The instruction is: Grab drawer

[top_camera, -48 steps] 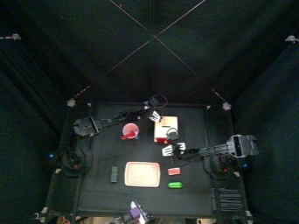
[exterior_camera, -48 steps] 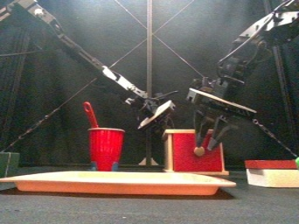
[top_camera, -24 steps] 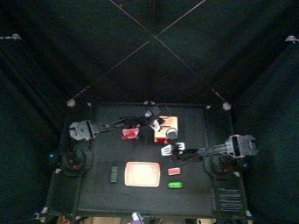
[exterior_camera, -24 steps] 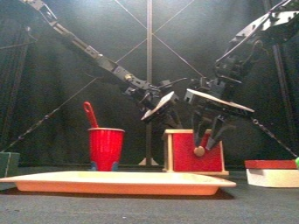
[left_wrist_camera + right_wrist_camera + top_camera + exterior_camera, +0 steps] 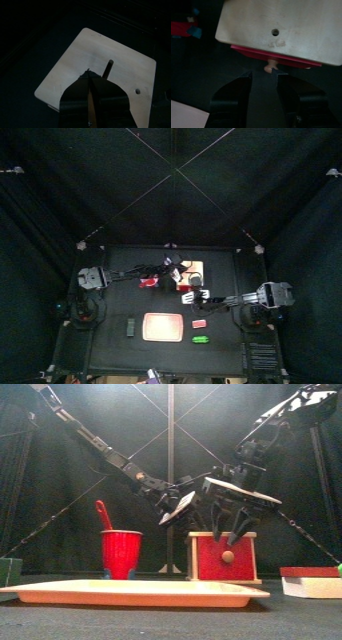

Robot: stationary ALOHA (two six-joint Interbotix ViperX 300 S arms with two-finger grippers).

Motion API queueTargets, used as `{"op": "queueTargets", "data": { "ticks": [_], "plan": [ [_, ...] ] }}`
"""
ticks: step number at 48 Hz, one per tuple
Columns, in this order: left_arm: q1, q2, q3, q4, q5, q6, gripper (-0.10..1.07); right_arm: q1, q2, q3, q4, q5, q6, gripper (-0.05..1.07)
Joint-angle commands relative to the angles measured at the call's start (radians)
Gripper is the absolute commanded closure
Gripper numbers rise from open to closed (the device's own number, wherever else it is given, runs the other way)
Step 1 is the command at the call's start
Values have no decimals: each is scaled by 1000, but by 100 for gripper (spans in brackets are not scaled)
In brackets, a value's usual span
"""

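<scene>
One black table (image 5: 114, 343) | black curtains (image 5: 40, 248) around | right tool (image 5: 265, 75) open before drawer (image 5: 271, 25)

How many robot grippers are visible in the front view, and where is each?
2: the left gripper above the drawer's left edge, the right gripper just above its red front.

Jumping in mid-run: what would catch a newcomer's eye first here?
The drawer, a cream box with a red front and a small knob, stands mid-table with both arms crowded over it. The right hand hangs open just before the knob, while the left hand hovers close over the box's cream top. Nearer the front, a red cup stands left of the drawer behind a flat pink tray.
</scene>
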Motion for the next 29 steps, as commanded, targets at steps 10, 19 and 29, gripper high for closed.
{"op": "queueTargets", "data": {
  "ticks": [10, 19, 29],
  "plan": [
    [5, -6, 54, 15, -124, 2, 60, -12, 34, -48, 92, 26, 5, 27],
    [5, -25, 72, 31, -117, 0, 60, -15, 58, -67, 87, 77, 8, 27],
    [3, -38, 74, 29, -74, 0, 60, -25, 60, -74, 87, 104, 8, 27]
  ]
}}
